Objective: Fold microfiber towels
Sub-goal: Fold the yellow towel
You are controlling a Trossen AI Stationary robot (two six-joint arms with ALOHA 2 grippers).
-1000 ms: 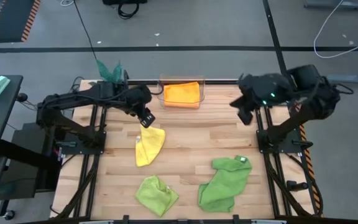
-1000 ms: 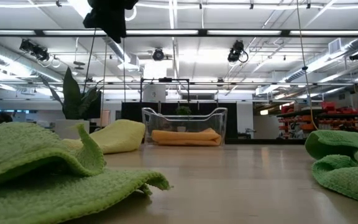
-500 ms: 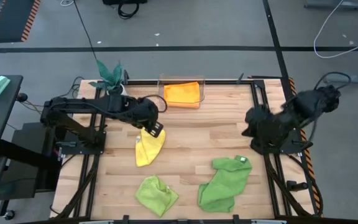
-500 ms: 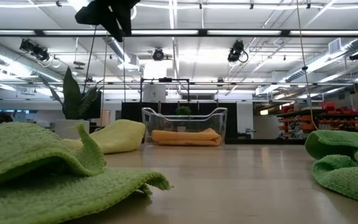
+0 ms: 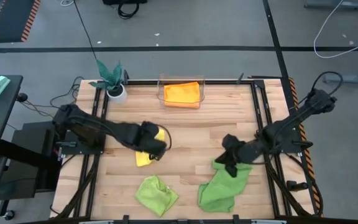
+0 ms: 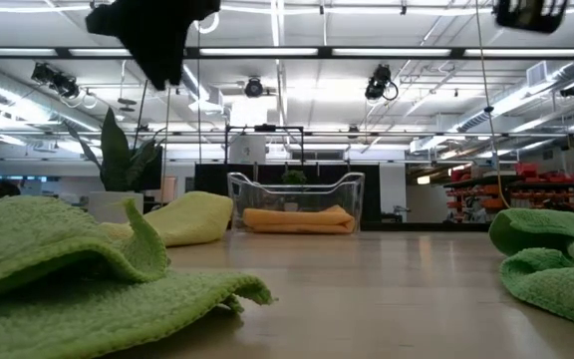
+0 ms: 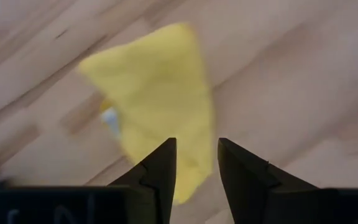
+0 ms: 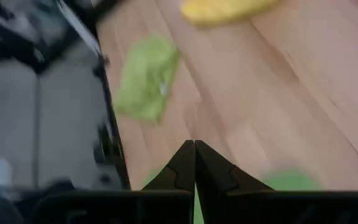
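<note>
The left gripper (image 5: 156, 147) hovers, fingers parted, over the yellow towel (image 5: 143, 155), hiding much of it. Beyond that towel sits the clear bin (image 5: 181, 100) holding the orange towel (image 5: 182, 93). The right gripper (image 5: 230, 159), fingers pressed together, hovers at the mid-green towel (image 5: 224, 186). The lime towel (image 5: 156, 193) lies beside it.

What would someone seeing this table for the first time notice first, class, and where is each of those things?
The bright cloths on the pale wooden table stand out: a yellow towel left of centre, a lime green towel at the near edge, a larger green towel to its right, and an orange towel in a clear bin at the far edge. The left end effector hangs open over the yellow towel, while the right end effector, shut, is above the larger green one.
</note>
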